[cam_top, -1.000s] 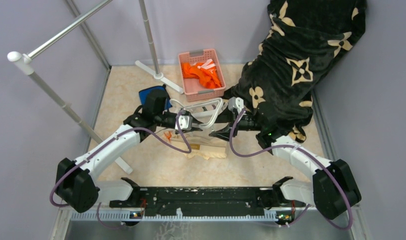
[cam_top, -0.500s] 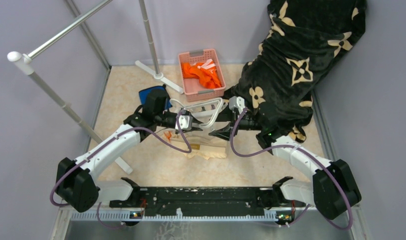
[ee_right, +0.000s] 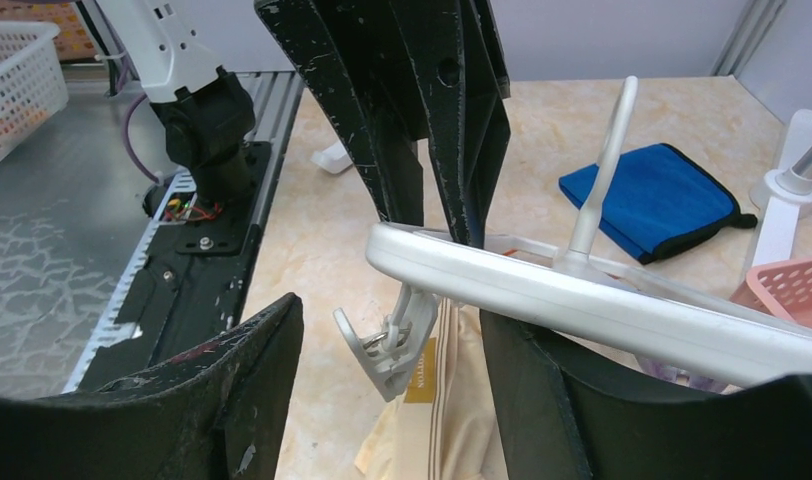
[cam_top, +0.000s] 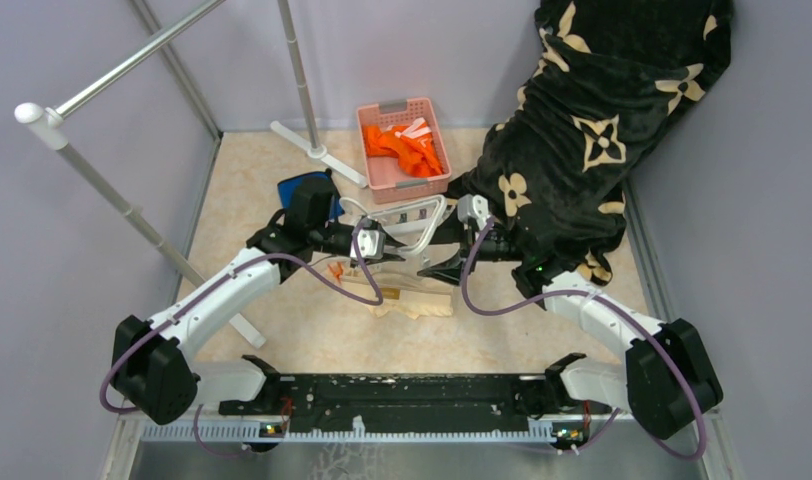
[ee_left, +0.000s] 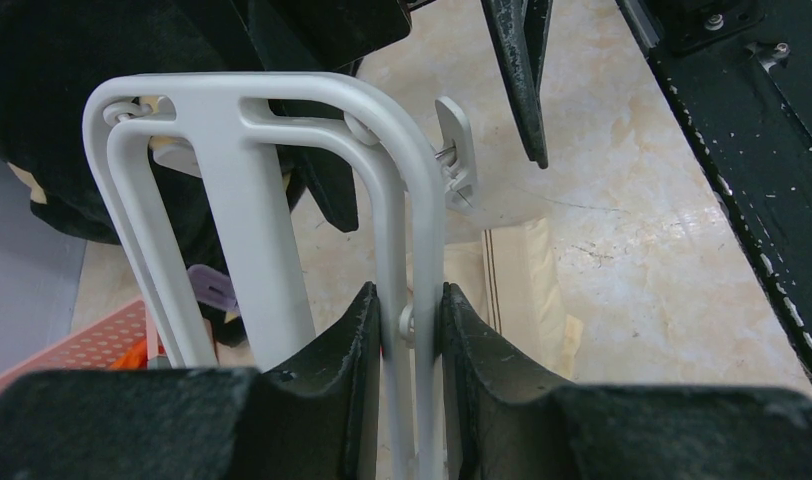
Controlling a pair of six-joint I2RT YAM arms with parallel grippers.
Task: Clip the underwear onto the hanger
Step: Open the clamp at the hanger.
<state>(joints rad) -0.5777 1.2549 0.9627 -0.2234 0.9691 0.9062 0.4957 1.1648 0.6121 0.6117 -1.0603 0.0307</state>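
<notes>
At bench (cam_top: 302,335) centre, left fingers (ee_left: 344,370) clamp the hanger (ee_left: 252,100); right fingers (ee_right: 252,385) stand apart around a clip (ee_right: 387,345); the underwear (cam_top: 417,295) lies beneath, unclipped.

There are two grippers: the left gripper (ee_left: 410,300) and the right gripper (ee_right: 387,320). Also in view are one hanger (ee_left: 257,220), one pair of underwear (cam_top: 417,298), one pink basket (cam_top: 419,181), one folded blue cloth (ee_right: 652,195) and one black flowered blanket (cam_top: 602,100). The orange clothes (cam_top: 402,145) are too tangled to count.
</notes>
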